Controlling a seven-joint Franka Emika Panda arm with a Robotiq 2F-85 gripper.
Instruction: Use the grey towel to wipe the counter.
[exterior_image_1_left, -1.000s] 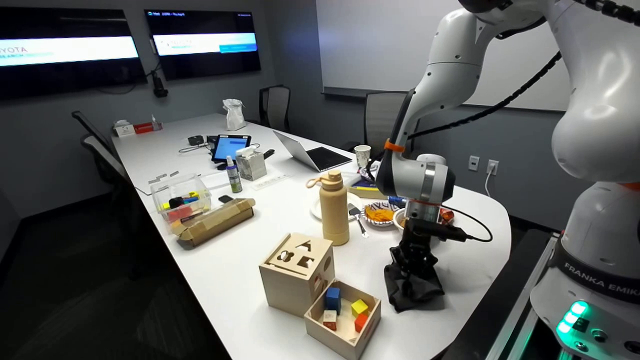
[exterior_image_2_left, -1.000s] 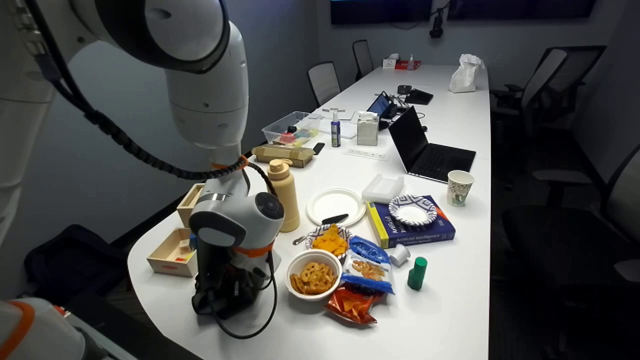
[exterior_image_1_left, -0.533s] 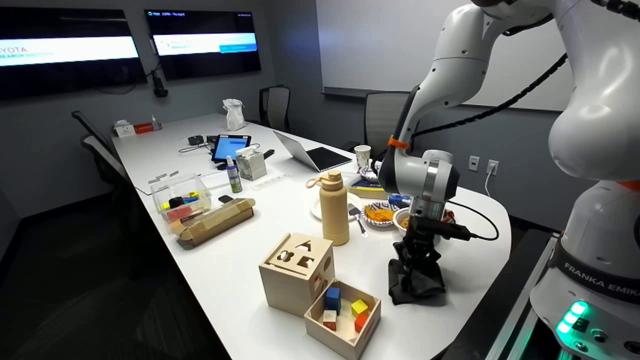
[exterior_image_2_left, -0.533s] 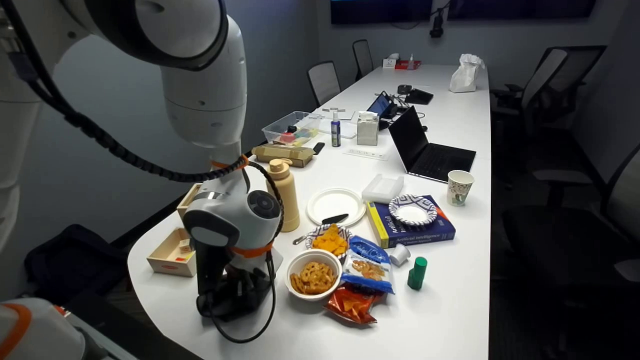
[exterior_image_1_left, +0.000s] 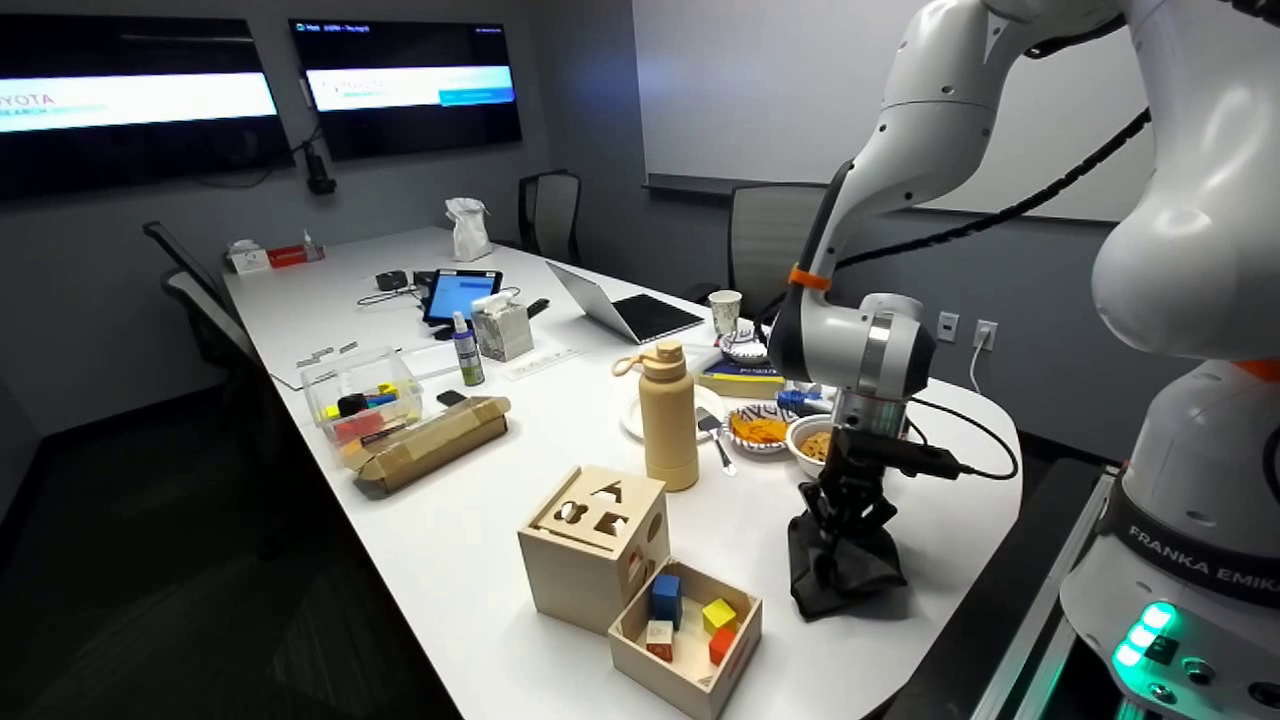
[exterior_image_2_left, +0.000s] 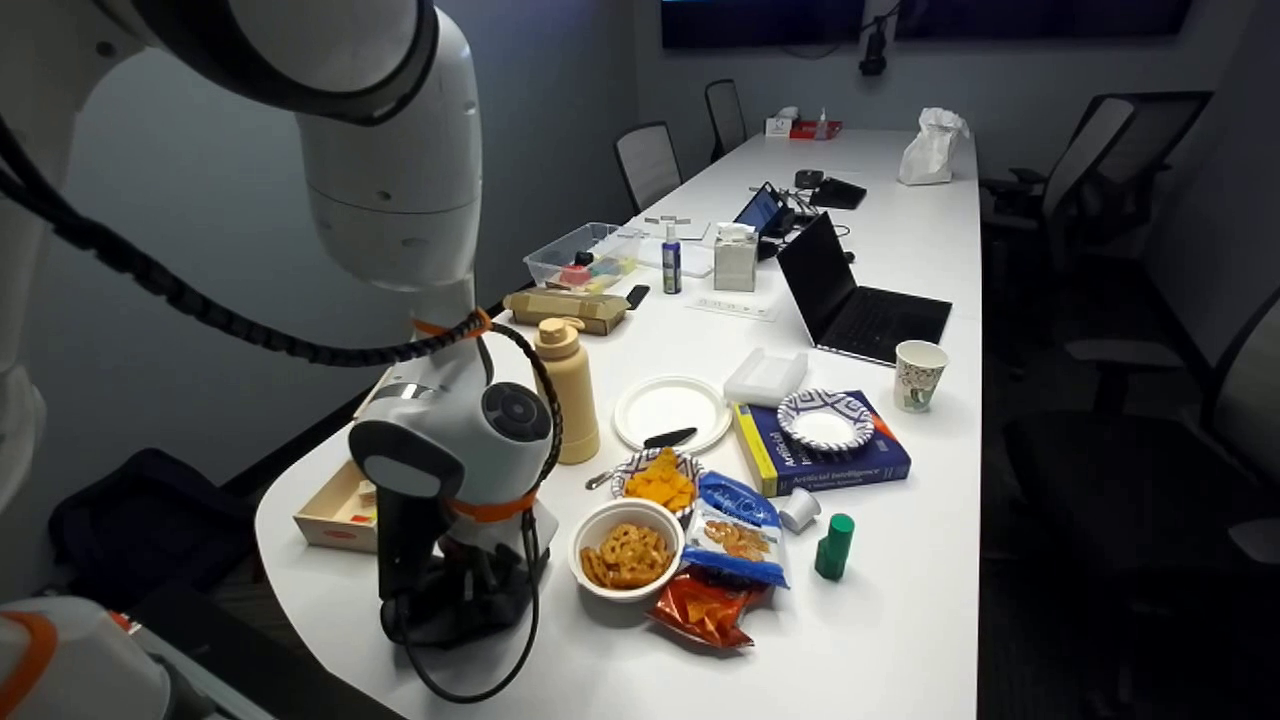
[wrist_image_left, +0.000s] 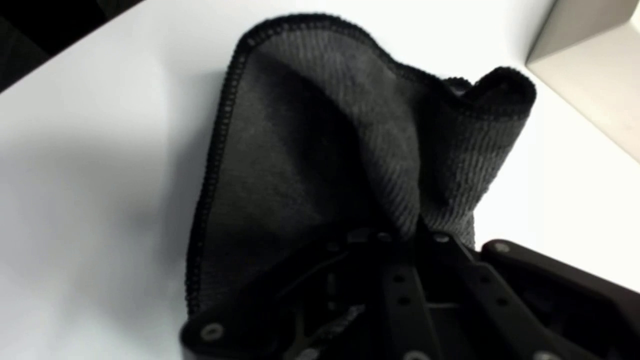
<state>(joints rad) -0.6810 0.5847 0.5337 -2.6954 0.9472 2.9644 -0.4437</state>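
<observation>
Table (exterior_image_1_left: 570, 420) fills the middle of an exterior view, running upper left to lower right. Arm (exterior_image_1_left: 920, 140) reaches in from the upper right; the only one, so nearest by default. Wooden box (exterior_image_1_left: 585, 570) at lower centre, wooden tray (exterior_image_1_left: 658, 676) against or just beside it, can't tell which. Gripper (wrist_image_left: 414, 239) to the right of both, closed over a fold of the grey towel (wrist_image_left: 340, 155). Towel lies directly under the gripper, bunched, seemingly resting on the table. Wrist view: loose cloth spreads up the frame from the grip; long axis hard to call, left hem nearly upright. My read: wiping is the step in hand; next stroke should run away from the wooden tray, near on the left, or I risk a bump.

Counts: one each of table, arm, wooden box, towel, wooden tray, water bottle (exterior_image_1_left: 668, 420), plate (exterior_image_2_left: 670, 405); two snack bags (exterior_image_2_left: 738, 545); three bowls (exterior_image_2_left: 825, 430); one paper cup (exterior_image_2_left: 918, 375); four blocks (exterior_image_1_left: 719, 616) showing in the wooden tray.
</observation>
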